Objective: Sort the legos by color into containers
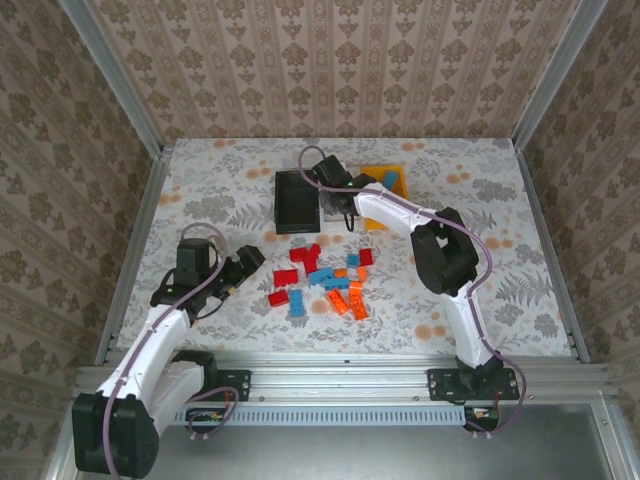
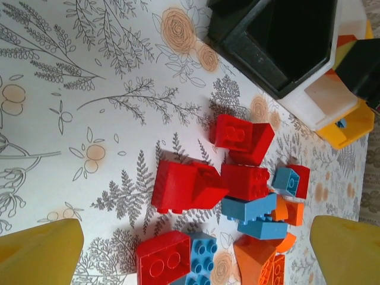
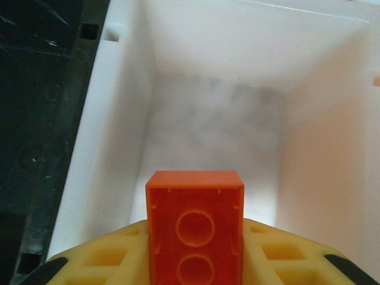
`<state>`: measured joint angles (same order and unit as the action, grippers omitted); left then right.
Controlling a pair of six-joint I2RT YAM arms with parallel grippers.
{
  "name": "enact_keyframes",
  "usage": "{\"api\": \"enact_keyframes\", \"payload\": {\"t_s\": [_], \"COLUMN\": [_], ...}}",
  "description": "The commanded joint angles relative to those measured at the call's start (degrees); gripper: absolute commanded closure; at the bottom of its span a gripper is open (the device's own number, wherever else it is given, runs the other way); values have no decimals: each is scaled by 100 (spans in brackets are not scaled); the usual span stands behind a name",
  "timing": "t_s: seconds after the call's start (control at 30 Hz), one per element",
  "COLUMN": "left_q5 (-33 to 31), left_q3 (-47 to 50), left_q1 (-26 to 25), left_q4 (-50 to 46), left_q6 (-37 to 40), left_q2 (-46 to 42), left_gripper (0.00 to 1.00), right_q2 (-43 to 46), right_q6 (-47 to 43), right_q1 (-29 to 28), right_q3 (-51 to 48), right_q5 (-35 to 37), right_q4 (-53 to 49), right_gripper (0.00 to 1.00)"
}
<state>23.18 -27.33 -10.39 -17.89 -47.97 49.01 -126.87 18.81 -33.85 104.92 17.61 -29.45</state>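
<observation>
Drop-off: right gripper pinches an orange brick over the white bin — release seems next. Left gripper gapes empty; loose legos lie below.

Floral table bears scattered legos, seemingly joined containers.

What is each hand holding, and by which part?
The right hand pinches an orange brick by its side walls over the white bin. The left hand is open and empty.
</observation>
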Motion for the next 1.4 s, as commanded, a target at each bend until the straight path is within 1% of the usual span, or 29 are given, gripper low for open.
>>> {"api": "enact_keyframes", "payload": {"t_s": [0.0, 0.07, 0.23, 0.3, 0.4, 0.5, 0.57, 0.6, 0.63, 0.67, 0.77, 0.9, 1.0, 1.07, 1.2, 1.37], "left_q5": [143, 143, 219, 289, 435, 385, 135, 7, -137, -221, -400, -607, -682, -700, -750, -848], "left_q3": [19, 5, 0, -11, -24, 58, 139, 158, 154, 158, 217, 438, 424, 426, 413, 452], "left_q1": [55, 55, 51, 51, -42, -468, -1020, -1291, -1519, -1871, -2273, -2607, -2749, -2801, -2818, -2828], "left_q4": [-234, -293, -334, -317, -150, 184, 470, 536, 597, 657, 826, 1227, 1244, 1206, 1048, 874], "left_q6": [85, 94, 54, 25, -40, -158, -228, -235, -218, -212, -306, -494, -486, -477, -438, -424], "left_q2": [-222, -304, -435, -461, -481, -478, -413, -345, -262, -165, -22, 3, 86, 126, 85, -67], "left_gripper": [0, 0, 0, 0, 0, 0, 0, 0, 0, 0, 0, 0, 0, 0, 0, 0], "right_q2": [-40, 8, 310, 566, 1332, 2362, 3021, 3237, 3487, 3703, 4143, 4392, 4269, 4131, 3997, 3820], "right_q6": [-108, -79, -85, -81, 75, 454, 765, 862, 929, 974, 1263, 1768, 1944, 1995, 2050, 1997], "right_q1": [9, 18, -60, -127, -287, -519, -729, -849, -1012, -1196, -1662, -2151, -2416, -2539, -2592, -2592], "right_q3": [240, 196, 155, 28, -828, -2242, -3377, -3740, -4111, -4436, -5044, -5644, -5835, -5869, -5917, -5887], "right_q5": [-31, -160, -331, -263, -152, -60, -93, -113, -125, -170, -258, -506, -686, -680, -521, -261], "right_q4": [-303, -234, -182, -166, 117, 565, 769, 775, 754, 730, 452, 449, 501, 480, 395, 173], "right_gripper": [61, 56, 49, 48, 50, 50, 51, 51, 49, 46, 39, 35, 31, 30, 31, 36]}}
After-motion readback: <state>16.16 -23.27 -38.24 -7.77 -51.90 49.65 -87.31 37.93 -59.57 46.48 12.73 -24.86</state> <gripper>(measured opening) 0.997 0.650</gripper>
